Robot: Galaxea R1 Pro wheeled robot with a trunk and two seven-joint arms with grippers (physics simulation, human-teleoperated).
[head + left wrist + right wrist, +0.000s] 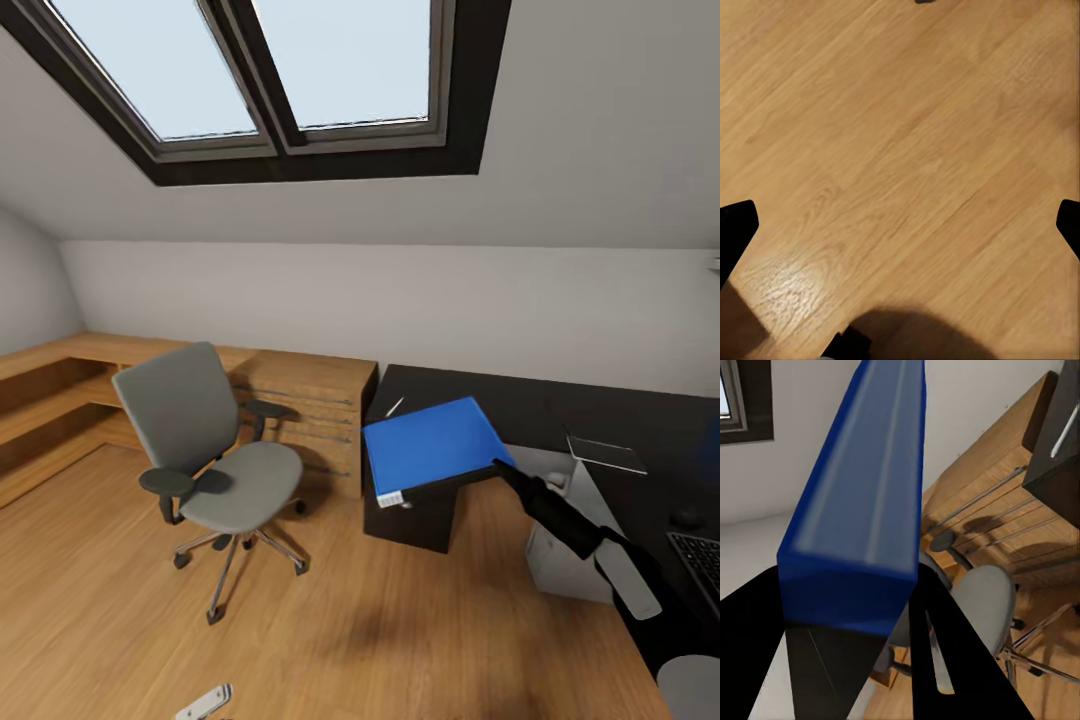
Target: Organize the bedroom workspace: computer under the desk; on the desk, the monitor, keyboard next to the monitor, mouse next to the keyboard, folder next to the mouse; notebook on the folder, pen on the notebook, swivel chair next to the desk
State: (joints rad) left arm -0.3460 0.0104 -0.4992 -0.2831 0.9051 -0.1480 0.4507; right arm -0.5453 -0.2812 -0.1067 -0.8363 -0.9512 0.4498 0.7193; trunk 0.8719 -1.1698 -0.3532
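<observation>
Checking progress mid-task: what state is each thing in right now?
Folder: held in the air, tilted, over the desk's end.
Right gripper: shut on the folder.
Left gripper: open, above the floor.
Chair: upright, seat bare, apart from the desk.
Pen: lying on the desk.

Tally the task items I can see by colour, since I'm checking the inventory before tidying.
Blue: 1, folder
Grey: 2, swivel chair, computer
White: 1, pen
Dark: 3, notebook, mouse, keyboard
Total: 7
</observation>
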